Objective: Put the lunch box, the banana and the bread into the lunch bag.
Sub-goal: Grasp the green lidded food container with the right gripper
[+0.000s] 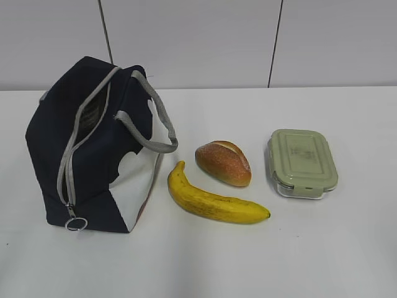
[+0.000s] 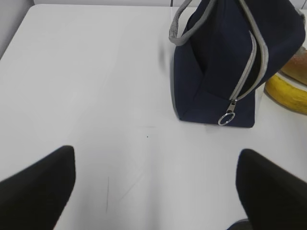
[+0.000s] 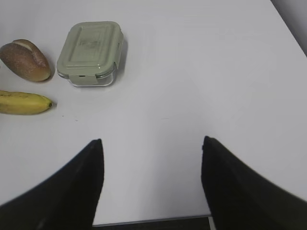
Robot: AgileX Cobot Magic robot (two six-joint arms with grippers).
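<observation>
The navy lunch bag (image 1: 93,146) stands at the left of the white table, its grey zipper open down to the ring pull (image 1: 76,223). Right of it lie the yellow banana (image 1: 214,200), the brown bread (image 1: 223,162) and the lunch box (image 1: 302,162) with its sage-green lid. Neither arm shows in the exterior view. My left gripper (image 2: 156,153) hangs open over bare table, short of the lunch bag (image 2: 225,62). My right gripper (image 3: 151,143) is open and empty near the table's front edge, with the lunch box (image 3: 89,51), bread (image 3: 25,60) and banana (image 3: 24,103) ahead to its left.
The white table (image 1: 322,248) ends at a pale panelled wall (image 1: 198,37) behind. The bag's grey strap handles (image 1: 158,127) loop out toward the bread. The table's front edge (image 3: 153,220) shows just under my right gripper.
</observation>
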